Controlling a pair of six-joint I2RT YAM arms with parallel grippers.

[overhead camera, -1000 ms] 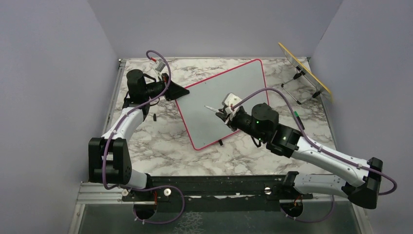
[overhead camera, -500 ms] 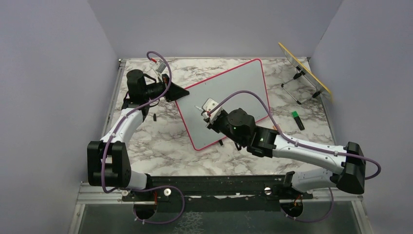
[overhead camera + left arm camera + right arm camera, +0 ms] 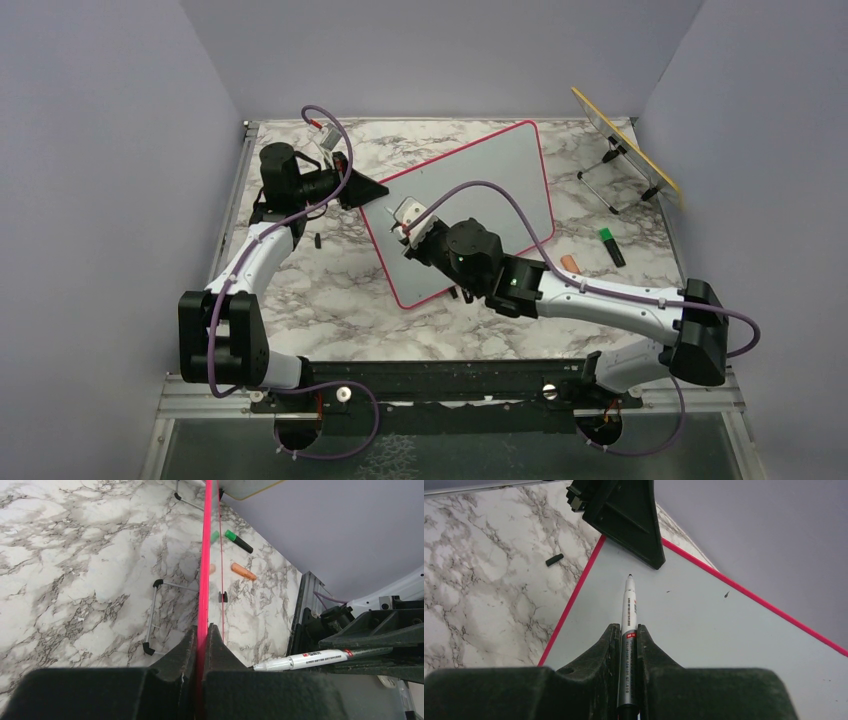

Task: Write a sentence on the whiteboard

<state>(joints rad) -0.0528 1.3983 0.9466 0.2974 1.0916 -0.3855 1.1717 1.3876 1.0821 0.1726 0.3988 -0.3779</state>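
The whiteboard (image 3: 470, 160), white with a thin pink-red frame, lies tilted on the marble table. Its surface is blank apart from a few small specks, and no sentence shows on it. My left gripper (image 3: 372, 187) is shut on the board's left corner. In the left wrist view the pink edge (image 3: 204, 555) runs between the closed gripper (image 3: 203, 630). My right gripper (image 3: 412, 236) is shut on a white and silver marker (image 3: 629, 605), with the barrel between its jaws (image 3: 628, 629). The uncapped tip points at the board's left corner, just short of the left gripper's fingers (image 3: 634, 525). The marker also shows in the left wrist view (image 3: 310, 659).
A yellow-edged panel on a wire stand (image 3: 625, 140) stands at the back right. A green-capped marker (image 3: 610, 245) and an orange object (image 3: 568, 263) lie right of the board. A small black cap (image 3: 554, 559) lies on the table left of the board.
My right arm has swept left across the board with the marker, from mid-board to near the left corner. The orange object has come into view. The left arm has not moved.
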